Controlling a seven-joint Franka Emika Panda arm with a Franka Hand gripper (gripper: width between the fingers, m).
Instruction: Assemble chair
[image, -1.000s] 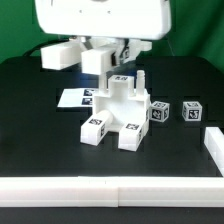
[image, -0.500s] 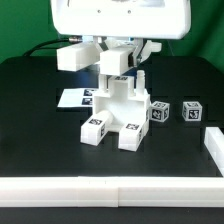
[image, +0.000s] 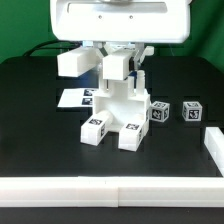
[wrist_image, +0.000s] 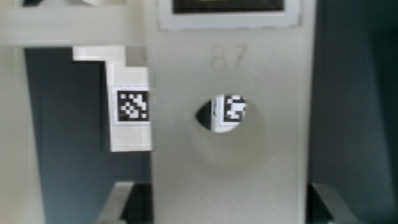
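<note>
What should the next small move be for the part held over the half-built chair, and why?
Probably ease the gripper a little to the exterior view's right, to line the part up first. It is shut on a white chair part that hangs above the half-built chair, off to the exterior view's left, and is not visibly seated yet. The two tagged cubes stand clear on the exterior view's right.

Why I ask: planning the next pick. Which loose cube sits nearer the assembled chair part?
The exterior view's left cube, close beside the assembly; the other cube stands farther right.

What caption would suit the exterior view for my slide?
Pincer holds a white block over the partly built chair, two tagged cubes at the exterior view's right.
</note>
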